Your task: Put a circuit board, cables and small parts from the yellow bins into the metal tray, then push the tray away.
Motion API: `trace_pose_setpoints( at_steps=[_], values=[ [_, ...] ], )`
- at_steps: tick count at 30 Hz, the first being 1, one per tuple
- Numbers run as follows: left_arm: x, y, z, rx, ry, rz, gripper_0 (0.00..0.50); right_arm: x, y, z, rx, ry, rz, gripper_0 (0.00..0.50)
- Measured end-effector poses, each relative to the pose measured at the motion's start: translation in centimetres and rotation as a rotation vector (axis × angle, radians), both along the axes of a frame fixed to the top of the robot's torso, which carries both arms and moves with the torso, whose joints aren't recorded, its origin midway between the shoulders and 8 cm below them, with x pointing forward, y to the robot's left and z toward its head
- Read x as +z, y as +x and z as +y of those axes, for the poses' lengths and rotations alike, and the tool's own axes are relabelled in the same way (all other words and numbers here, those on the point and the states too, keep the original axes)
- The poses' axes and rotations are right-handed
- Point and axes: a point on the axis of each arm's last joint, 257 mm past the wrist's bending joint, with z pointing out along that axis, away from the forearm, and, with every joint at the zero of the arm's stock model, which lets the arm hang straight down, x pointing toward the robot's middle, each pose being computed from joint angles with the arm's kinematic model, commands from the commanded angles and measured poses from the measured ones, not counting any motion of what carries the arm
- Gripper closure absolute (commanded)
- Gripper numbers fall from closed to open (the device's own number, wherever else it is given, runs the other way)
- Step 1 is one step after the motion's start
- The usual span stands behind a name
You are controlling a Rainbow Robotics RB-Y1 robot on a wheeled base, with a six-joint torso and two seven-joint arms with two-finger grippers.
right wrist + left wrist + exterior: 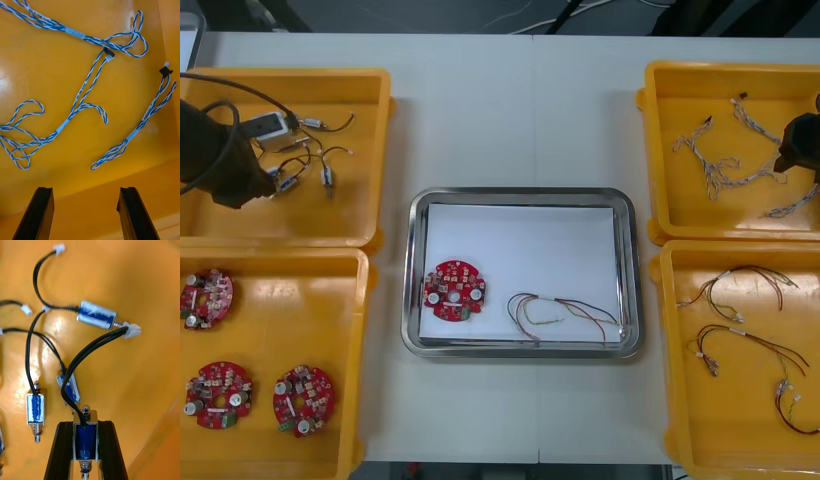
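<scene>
The left jaws clamp a small blue-wrapped metal part (85, 437) between them, over the yellow plastic bin (340, 215) left of the shiny metal tray (520, 193). The right jaws stand apart above twisted blue-and-white cables (80, 97), right of the tray.

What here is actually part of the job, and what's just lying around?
Part of the job: metal tray, holding a circuit board and red and yellow cable; small metal part gripped by the left end effector; blue and white cables under the open right end effector; yellow bins.
Just lying about: cords beyond the table's far edge.
</scene>
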Motion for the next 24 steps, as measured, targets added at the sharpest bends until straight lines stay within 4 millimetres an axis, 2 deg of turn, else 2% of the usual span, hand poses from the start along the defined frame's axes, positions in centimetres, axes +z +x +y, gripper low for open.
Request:
trace_pose_setpoints(
  at_steps=[4,11,14,17,20,24],
  values=[
    [1.3,-0.2,-0.8,-0.028,0.007,0.001,0.500,-0.4,0.8,-0.5,-0.020,0.006,-0.006,0.000],
    [4.2,-1.1,-2.3,-0.088,0.054,-0.019,0.500,-0.3,1.8,-2.9,-0.077,-0.044,-0.030,0.000],
    [5.6,-1.8,-2.8,-0.096,0.076,-0.023,0.500,-0.5,2.4,-3.2,-0.092,-0.056,-0.040,0.000],
    [7.0,-2.6,-3.4,-0.012,0.052,-0.011,0.500,-0.9,2.9,-2.9,-0.098,-0.050,-0.040,0.000],
    [8.3,-3.8,-4.0,0.157,-0.018,0.015,0.500,-1.3,3.4,-2.3,-0.098,-0.047,-0.041,0.000],
    [10.9,-3.8,-5.2,0.362,-0.132,-0.030,0.500,-1.7,4.2,-1.2,-0.087,-0.054,-0.054,0.000]
  ],
)
